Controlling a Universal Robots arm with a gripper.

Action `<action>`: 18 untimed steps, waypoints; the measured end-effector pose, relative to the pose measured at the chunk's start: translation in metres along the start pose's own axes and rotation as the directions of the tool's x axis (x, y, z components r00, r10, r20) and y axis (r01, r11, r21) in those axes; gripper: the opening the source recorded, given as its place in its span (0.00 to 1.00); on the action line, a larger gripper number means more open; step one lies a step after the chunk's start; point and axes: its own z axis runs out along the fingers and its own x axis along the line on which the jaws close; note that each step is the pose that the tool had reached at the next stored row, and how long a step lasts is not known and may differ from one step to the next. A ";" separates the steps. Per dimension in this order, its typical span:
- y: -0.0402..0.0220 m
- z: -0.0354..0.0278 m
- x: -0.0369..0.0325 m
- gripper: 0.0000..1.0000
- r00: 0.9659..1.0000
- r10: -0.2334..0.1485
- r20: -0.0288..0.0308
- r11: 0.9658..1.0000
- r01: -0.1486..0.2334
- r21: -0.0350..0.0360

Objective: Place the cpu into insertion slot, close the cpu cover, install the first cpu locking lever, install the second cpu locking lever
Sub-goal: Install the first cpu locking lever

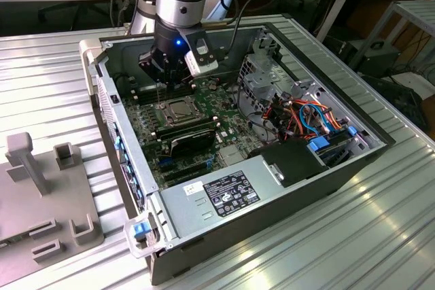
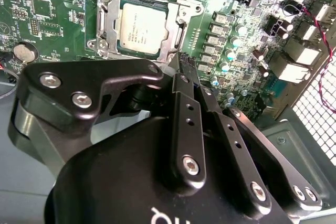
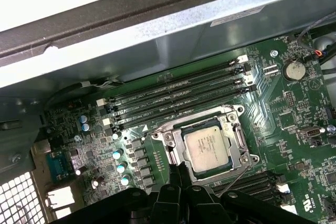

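Bright, even rm light; glare on case wall (image 3: 173, 27)

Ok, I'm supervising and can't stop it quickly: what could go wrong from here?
The gripper sits right at the edge of the cpu cover, beside a row of capacitors; a sideways slip could knock them. A thin lever looks unlatched, so the cover might lift off the cpu.

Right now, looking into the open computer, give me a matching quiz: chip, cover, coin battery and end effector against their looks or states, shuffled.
Things:
1. chip
2. cover
3. coin battery
4. end effector

Descriptions:
A. round, silver
B. black, poised by the cover's edge
C. metal frame, folded down
D. square, seen through the cover's window

Pairs: 1-D, 2-C, 3-A, 4-B
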 end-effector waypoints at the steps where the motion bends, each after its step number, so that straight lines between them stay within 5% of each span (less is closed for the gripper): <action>1: 0.0000 0.0000 0.0000 0.11 1.000 0.000 0.000 1.000 0.000 0.000; 6: -0.0016 0.0004 0.0052 0.11 0.999 -0.042 -0.001 0.999 0.042 0.001; 12: -0.0020 0.0017 0.0062 0.11 0.990 -0.141 -0.003 0.990 0.141 0.002; 18: -0.0050 0.0019 0.0158 0.11 0.984 -0.177 -0.004 0.984 0.177 0.002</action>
